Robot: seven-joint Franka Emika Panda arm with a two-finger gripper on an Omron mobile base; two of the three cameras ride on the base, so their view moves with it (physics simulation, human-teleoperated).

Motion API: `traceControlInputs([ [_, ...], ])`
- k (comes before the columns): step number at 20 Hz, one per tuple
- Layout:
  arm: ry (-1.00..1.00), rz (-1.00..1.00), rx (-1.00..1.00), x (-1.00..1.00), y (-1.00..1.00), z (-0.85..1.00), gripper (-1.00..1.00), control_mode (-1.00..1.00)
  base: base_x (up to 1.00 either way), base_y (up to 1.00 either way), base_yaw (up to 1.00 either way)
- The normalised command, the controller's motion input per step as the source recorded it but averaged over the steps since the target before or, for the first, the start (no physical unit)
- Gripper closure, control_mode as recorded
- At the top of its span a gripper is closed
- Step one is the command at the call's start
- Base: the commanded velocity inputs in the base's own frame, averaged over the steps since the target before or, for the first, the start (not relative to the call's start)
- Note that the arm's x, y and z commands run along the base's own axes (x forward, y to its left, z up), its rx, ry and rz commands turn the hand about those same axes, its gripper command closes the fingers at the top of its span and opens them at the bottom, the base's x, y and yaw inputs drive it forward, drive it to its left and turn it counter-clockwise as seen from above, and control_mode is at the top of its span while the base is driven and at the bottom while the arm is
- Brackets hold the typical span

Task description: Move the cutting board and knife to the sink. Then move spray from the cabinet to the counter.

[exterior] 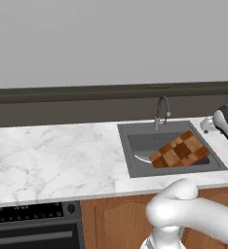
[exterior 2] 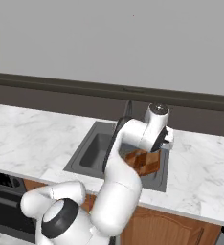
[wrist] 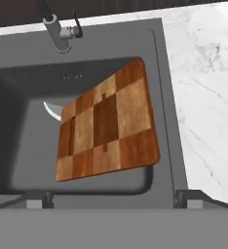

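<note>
The checkered wooden cutting board [wrist: 108, 129] lies tilted in the dark grey sink [wrist: 18, 146], its right edge leaning on the basin's right wall; it also shows in both base views [exterior: 180, 151] [exterior 2: 142, 162]. The knife's silver blade [wrist: 51, 111] pokes out from under the board's left edge [exterior: 141, 158]; its handle is hidden. My gripper [wrist: 113, 200] hangs above the sink's front right, open, with nothing between its fingertips [wrist: 38, 199]. White marble counter [wrist: 203, 73] runs on both sides of the sink. The spray is out of view.
A dark curved faucet [wrist: 57, 34] stands at the sink's back edge. A black stove [exterior: 33, 214] sits under the counter at the lower left. Brown wooden fronts [exterior: 116, 223] run below the counter. A dark backsplash [exterior: 62, 109] closes the back.
</note>
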Motion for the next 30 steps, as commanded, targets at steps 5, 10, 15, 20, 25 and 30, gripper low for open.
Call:
traceControlInputs([
  [5, -0.14, 0.06, -0.12, -0.86, 0.74, 0.58, -1.0, -1.0, 0.0, 0.0, 0.0],
  [10, -0.21, 0.0, -0.1, -0.69, 0.5, 0.39, -1.0, -1.0, 0.0, 0.0, 0.0],
  [15, -0.08, 0.0, -0.04, -0.14, 0.33, 0.04, -1.0, -1.0, 0.0, 0.0, 0.0],
  [20, 0.0, 0.0, 0.0, 0.0, 0.0, 0.0, -1.0, 1.0, -0.05, -0.01, 0.0],
  [25, 0.0, 0.0, 0.0, 0.0, 0.0, 0.0, -1.0, 1.0, -0.76, -0.26, 0.0],
  [30, 0.0, 0.0, 0.0, 0.0, 0.0, 0.0, -1.0, 1.0, -0.85, -0.15, 0.06],
])
